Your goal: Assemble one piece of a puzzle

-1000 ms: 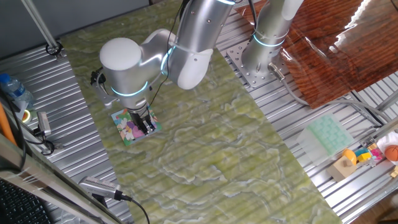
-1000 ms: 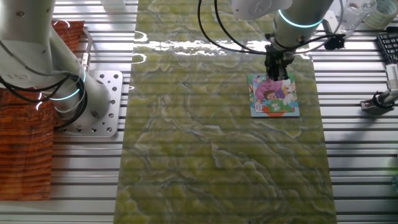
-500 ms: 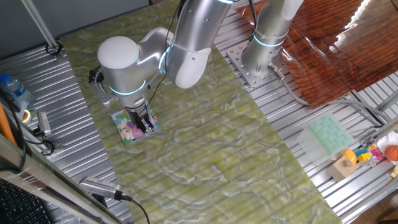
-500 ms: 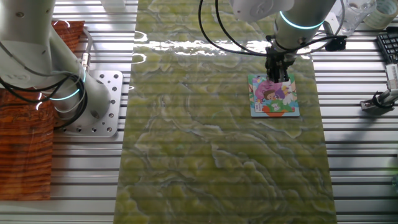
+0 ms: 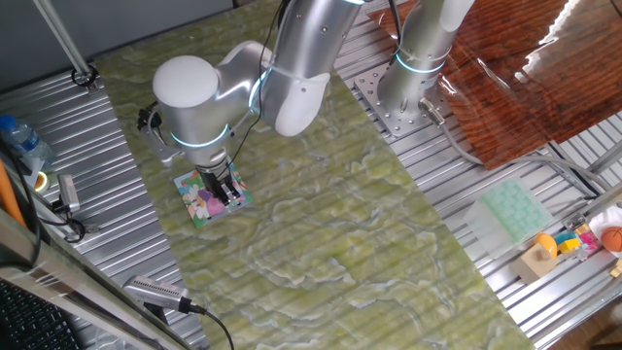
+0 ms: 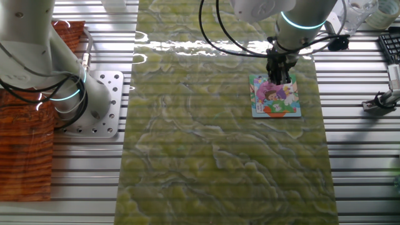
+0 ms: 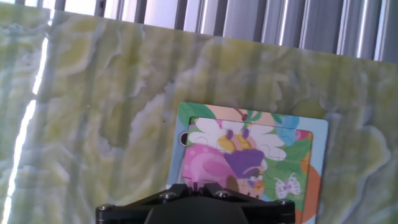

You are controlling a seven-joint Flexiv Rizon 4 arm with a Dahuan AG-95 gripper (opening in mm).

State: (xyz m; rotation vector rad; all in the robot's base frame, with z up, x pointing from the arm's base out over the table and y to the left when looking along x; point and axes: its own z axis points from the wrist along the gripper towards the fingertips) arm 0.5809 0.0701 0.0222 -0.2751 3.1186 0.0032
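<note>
Fixed views — end effector (image 6: 279,77) is still low over puzzle (image 6: 275,95).

Setting: robotics lab or test bench. Evidence: ribbed aluminium table (image 5: 117,146) covered by a green marbled mat (image 5: 340,224); silver robot arm (image 5: 292,58) bolted to a drilled metal base plate (image 5: 389,107); loose black cables (image 6: 231,44); keyboard (image 6: 389,44) at the table edge; plastic bottle (image 5: 24,141); small toys (image 5: 573,243) beside a pale green tray (image 5: 510,214).
</note>
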